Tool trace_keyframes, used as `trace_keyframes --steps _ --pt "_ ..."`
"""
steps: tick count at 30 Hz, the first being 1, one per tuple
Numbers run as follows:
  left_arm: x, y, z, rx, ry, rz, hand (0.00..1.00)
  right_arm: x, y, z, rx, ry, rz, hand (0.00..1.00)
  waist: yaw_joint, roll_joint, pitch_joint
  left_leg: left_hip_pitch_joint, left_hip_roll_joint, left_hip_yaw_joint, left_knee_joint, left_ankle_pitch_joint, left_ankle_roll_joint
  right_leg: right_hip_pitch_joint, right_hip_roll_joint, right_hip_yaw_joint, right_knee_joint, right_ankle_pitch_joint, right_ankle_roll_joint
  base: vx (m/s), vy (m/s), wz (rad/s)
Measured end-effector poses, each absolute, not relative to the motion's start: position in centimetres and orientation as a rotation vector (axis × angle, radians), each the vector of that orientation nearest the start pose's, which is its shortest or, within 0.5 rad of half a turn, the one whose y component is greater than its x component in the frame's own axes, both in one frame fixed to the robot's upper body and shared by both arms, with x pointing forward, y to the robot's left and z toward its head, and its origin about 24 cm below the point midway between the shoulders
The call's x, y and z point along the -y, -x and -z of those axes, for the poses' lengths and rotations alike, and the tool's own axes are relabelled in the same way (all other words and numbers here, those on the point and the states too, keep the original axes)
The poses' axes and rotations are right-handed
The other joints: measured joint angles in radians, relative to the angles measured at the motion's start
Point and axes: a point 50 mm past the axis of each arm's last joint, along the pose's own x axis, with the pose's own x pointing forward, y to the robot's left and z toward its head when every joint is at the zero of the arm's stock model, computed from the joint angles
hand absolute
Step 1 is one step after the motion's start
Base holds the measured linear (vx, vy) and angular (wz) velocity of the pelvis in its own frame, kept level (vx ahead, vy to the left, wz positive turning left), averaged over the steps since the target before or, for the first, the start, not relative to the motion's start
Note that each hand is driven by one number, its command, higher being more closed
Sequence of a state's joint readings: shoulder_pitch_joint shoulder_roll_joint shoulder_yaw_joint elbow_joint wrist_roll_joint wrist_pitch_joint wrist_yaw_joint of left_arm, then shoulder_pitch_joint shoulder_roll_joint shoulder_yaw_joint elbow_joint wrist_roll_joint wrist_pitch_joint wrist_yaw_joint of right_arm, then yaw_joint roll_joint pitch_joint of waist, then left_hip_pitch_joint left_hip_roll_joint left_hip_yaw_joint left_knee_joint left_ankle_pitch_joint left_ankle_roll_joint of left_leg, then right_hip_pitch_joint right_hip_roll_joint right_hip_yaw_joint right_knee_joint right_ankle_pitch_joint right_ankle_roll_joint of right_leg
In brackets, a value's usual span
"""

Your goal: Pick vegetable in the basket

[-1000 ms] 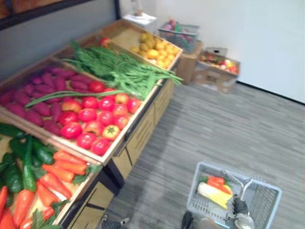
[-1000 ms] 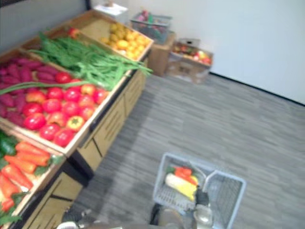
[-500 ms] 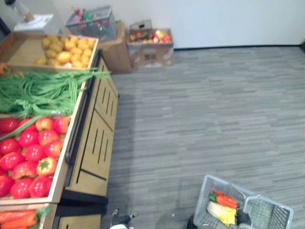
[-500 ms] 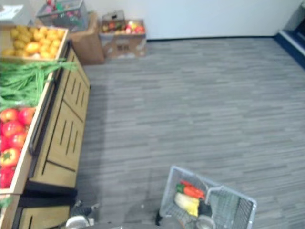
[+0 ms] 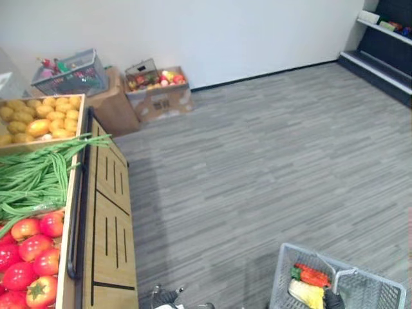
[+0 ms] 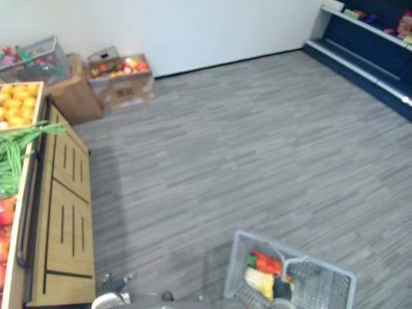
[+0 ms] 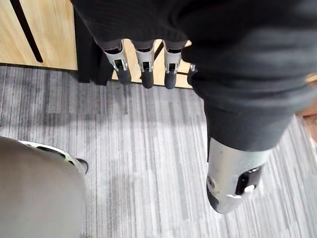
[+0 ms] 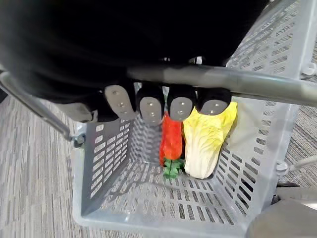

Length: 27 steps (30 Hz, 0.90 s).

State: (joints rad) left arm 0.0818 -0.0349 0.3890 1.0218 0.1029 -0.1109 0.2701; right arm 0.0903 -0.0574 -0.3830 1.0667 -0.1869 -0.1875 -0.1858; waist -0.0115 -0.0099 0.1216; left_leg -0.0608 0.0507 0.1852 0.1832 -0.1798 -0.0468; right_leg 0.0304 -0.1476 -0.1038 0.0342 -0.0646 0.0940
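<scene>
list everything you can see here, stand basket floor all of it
basket: one, grey plastic, hanging by its handle from the robot's right hand
carrots: two, orange with green tops, in the basket
cabbage: one, pale yellow, in the basket beside the carrots, touching one of them
wooden stand: one, light wood, on the robot's left
tomatoes: several, red, nearest bin of the stand
green beans: a pile, green, middle bin
yellow produce: a pile, yellow, far bin
cardboard boxes: two, brown, by the far wall, one holding mixed produce
wire basket: one, grey, on top of the other box
dark shelving: one, far right
floor: grey striped
left hand: fingers straight, holding nothing
right hand: fingers curled round the basket's handle
</scene>
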Motion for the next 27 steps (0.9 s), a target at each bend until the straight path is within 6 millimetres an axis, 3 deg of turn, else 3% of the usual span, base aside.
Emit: trace_keyframes --steps 5,6,8,9,11,12,13,14,15,16,18,21,27 --pt "-20.2 -9.6 15.6 -1.016 -0.06 -0.526 0.0 23.0 -9.6 14.9 -0.943 0.149 0.451 1.0 0.016 -0.009 -0.005 0.06 -0.033 0.036 -0.058 0.003 0.025 -0.019 -0.034 0.01 0.066 -0.035 0.032 0.14 0.099 -0.19" --pt "-20.2 -9.6 15.6 -1.019 -0.071 -0.513 0.0 23.0 -9.9 14.8 -0.931 0.149 0.449 1.0 0.019 -0.016 -0.001 0.082 -0.031 0.049 -0.077 -0.002 0.028 -0.056 -0.041 0.01 0.164 -0.06 0.033 0.11 0.039 -0.26" --pt "-20.0 -9.8 15.6 -1.024 -0.117 -0.464 0.0 23.0 -10.8 14.5 -0.897 0.151 0.439 1.0 0.016 -0.002 -0.003 0.119 -0.018 0.056 -0.093 -0.007 0.029 -0.16 -0.041 0.01 0.406 -0.072 0.02 0.13 0.029 -0.18" --pt "-20.2 -9.9 15.6 -1.022 -0.14 -0.439 0.0 22.7 -11.4 14.2 -0.866 0.145 0.435 1.0 0.012 -0.015 0.001 0.15 -0.024 0.054 -0.095 -0.01 0.033 -0.221 -0.053 0.022 0.575 -0.068 0.018 0.17 0.007 0.09" --pt "-20.7 -9.9 15.5 -1.023 -0.181 -0.414 0.0 21.9 -11.5 14.3 -0.858 0.126 0.423 1.0 0.003 -0.038 -0.009 0.173 -0.02 0.026 -0.09 -0.013 0.038 -0.26 -0.063 0.046 0.689 -0.095 0.001 0.21 -0.083 0.47" --pt "-21.0 -9.9 15.5 -1.03 -0.206 -0.404 0.0 21.4 -11.6 14.4 -0.861 0.122 0.398 1.0 0.0 -0.058 -0.013 0.167 -0.005 -0.005 -0.083 -0.013 0.036 -0.26 -0.055 0.041 0.652 -0.122 -0.018 0.2 -0.155 0.68" --pt "-20.9 -10.1 15.5 -1.026 -0.205 -0.403 0.0 21.3 -11.6 14.4 -0.861 0.12 0.391 1.0 0.003 -0.063 -0.011 0.161 0.004 -0.018 -0.078 -0.015 0.033 -0.259 -0.053 0.033 0.612 -0.127 -0.027 0.2 -0.246 0.76" --pt "-20.7 -10.5 15.4 -1.017 -0.2 -0.396 0.0 21.2 -11.7 14.4 -0.862 0.12 0.387 1.0 0.014 -0.063 -0.011 0.135 0.03 -0.053 -0.057 -0.022 0.012 -0.25 -0.043 0.031 0.466 -0.125 -0.032 0.15 -0.226 0.57" --pt "-20.7 -10.6 15.4 -1.014 -0.207 -0.393 0.0 21.2 -11.7 14.4 -0.862 0.121 0.385 1.0 0.014 -0.064 -0.013 0.127 0.036 -0.066 -0.048 -0.027 0.003 -0.239 -0.042 0.037 0.396 -0.107 -0.024 0.16 -0.306 0.74" --pt "-21.0 -10.5 15.3 -1.017 -0.22 -0.399 0.0 21.2 -11.6 14.5 -0.872 0.121 0.379 1.0 0.013 -0.08 -0.022 0.111 0.042 -0.097 -0.034 -0.042 -0.022 -0.202 -0.036 0.088 0.298 -0.075 0.028 0.13 -0.307 0.61" --pt "-20.5 -10.1 15.7 -1.044 -0.166 -0.428 0.0 21.5 -11.2 14.7 -0.895 0.119 0.387 1.0 0.019 -0.037 -0.03 0.098 0.09 -0.141 -0.046 -0.031 -0.051 -0.189 0.016 0.094 0.282 -0.083 0.035 0.11 -0.274 0.5" --pt "-20.1 -9.3 16.0 -1.068 -0.045 -0.507 0.0 21.8 -10.9 14.8 -0.915 0.105 0.408 1.0 0.019 -0.012 -0.041 0.098 0.122 -0.171 -0.083 0.014 -0.088 -0.176 0.041 0.041 0.267 -0.1 0.012 0.11 -0.204 0.39" --pt "-20.2 -7.0 16.4 -1.089 0.217 -0.738 0.0 21.3 -9.2 15.6 -0.985 0.071 0.41 1.0 0.02 0.001 -0.05 0.097 0.17 -0.199 -0.097 0.054 -0.119 -0.064 0.08 -0.066 0.159 -0.096 0.001 0.02 -0.117 0.5"
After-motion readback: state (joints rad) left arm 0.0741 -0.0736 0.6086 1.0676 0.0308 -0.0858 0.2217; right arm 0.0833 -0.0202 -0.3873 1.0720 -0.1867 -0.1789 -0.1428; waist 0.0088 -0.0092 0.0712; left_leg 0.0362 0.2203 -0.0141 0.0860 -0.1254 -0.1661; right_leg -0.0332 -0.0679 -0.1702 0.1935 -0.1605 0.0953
